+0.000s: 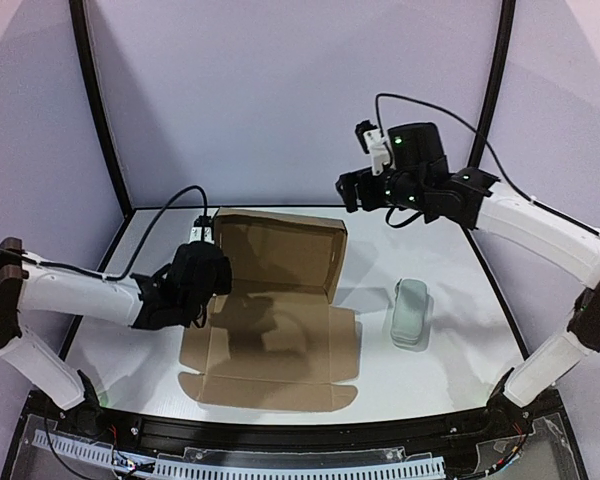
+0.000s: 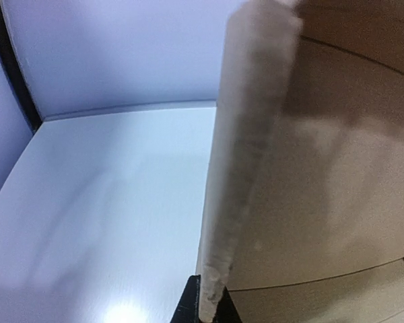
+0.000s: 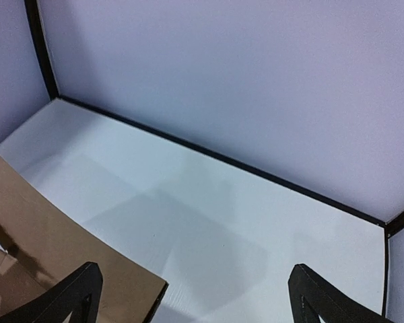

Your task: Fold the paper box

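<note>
Brown corrugated cardboard mailer box (image 1: 280, 345) lay half-folded on white table (image 1: 460, 365). Left gripper (image 1: 208, 290) pinched shut on box's left flap. Right gripper (image 3: 194, 269) hung high, jaws wide apart.

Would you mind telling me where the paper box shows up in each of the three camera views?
Top external: the paper box lies at centre, rear panel raised.
Left wrist: the box fills the right half, one flap edge-on.
Right wrist: only its corner, bottom left.
Shared landmark: the white table's back edge against the wall.
</note>
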You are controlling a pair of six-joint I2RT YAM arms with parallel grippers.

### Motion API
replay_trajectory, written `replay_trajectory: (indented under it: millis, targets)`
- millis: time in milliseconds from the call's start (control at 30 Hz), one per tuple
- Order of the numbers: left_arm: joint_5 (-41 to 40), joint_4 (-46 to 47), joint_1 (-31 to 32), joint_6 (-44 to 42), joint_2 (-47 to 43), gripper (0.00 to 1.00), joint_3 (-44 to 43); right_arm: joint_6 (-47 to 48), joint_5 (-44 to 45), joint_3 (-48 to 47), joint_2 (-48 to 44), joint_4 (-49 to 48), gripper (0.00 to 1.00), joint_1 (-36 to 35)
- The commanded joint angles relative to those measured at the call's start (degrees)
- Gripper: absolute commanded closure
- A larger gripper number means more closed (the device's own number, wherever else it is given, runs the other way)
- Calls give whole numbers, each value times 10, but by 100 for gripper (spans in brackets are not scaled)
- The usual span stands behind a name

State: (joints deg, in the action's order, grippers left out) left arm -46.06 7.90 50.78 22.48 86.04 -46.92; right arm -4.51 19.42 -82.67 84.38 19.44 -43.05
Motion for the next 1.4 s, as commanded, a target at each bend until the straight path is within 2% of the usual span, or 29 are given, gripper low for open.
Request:
replay_trajectory:
  millis: [0, 33, 200, 500, 733, 1100, 1367]
  targets:
    - [-9, 381, -1, -110, 23, 99, 85, 27, -14, -30, 51, 21, 2, 4]
    - [-12, 437, -1, -131, 42, 99, 100, 29, -15, -43, 64, 27, 2, 4]
    - [-6, 567, -1, -175, 120, 99, 114, 42, -42, -64, 97, 30, 2, 3]
    - [-7, 658, -1, -177, 181, 99, 134, 43, -20, -63, 127, 33, 2, -3]
    - [-5, 676, -1, -170, 210, 99, 141, 57, -8, -54, 145, 19, 2, -12]
    - [0, 655, -1, -180, 237, 99, 131, 82, -46, 3, 151, -80, 2, -22]
    - [1, 633, -1, -156, 249, 99, 122, 143, -59, 98, 156, -237, 2, -34]
